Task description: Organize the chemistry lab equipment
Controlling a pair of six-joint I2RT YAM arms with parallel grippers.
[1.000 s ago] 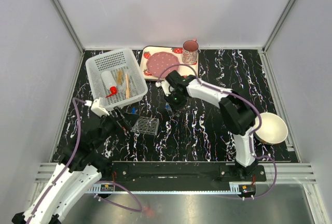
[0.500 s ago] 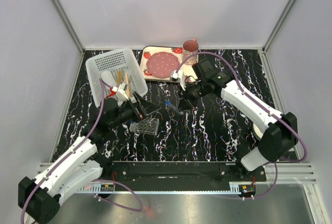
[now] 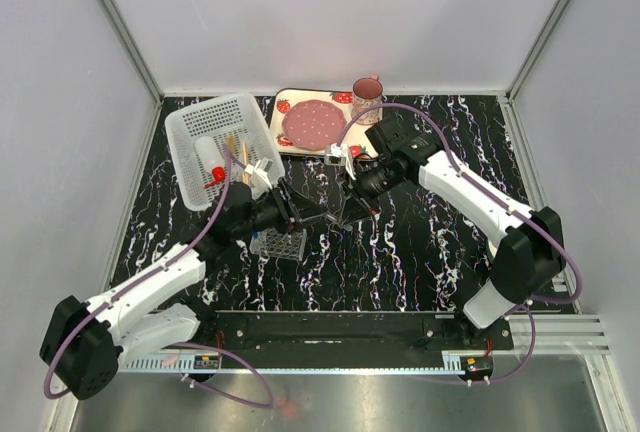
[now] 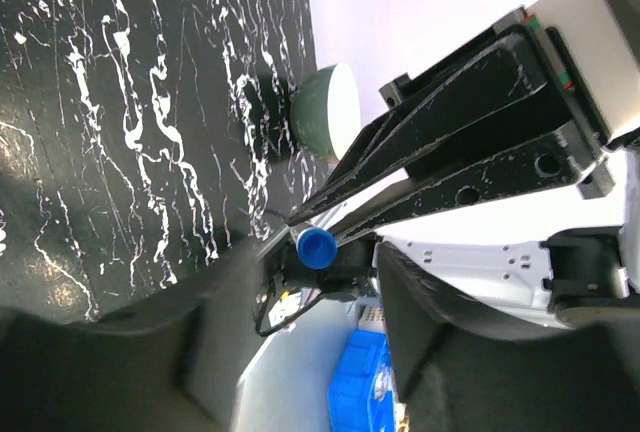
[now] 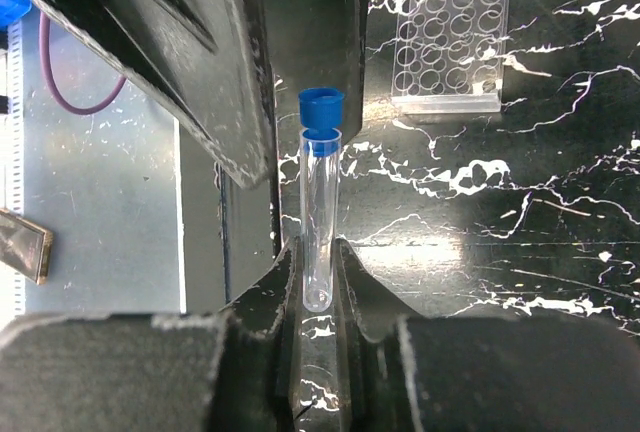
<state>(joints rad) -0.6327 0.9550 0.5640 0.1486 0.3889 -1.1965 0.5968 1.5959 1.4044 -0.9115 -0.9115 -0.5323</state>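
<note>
My right gripper (image 5: pixel 320 252) is shut on the round lower end of a thin clear tube (image 5: pixel 320 214) with a blue cap (image 5: pixel 322 109). It holds the tube above the table's middle (image 3: pixel 352 207). Facing it, my left gripper (image 4: pixel 318 262) is open, its jaws on either side of the blue cap (image 4: pixel 316 248) without touching it. The clear grid rack (image 3: pixel 279 243) lies just below the left gripper (image 3: pixel 316 215) and holds another blue-capped tube at its left end. A white basket (image 3: pixel 190 130) holds the red-capped bottle (image 3: pixel 214 174) and tan wooden sticks (image 3: pixel 238 157).
The strawberry tray (image 3: pixel 290 104) with its pink plate and a pink mug (image 3: pixel 367 99) stands at the back centre. The cream bowl (image 4: pixel 330 112) shows only in the left wrist view. Black marbled tabletop (image 3: pixel 400 252) lies between the arms' bases and the rack.
My left arm has swung from the near left to the middle, and its jaws have narrowed around the cap. The right gripper has risen with the tube.
</note>
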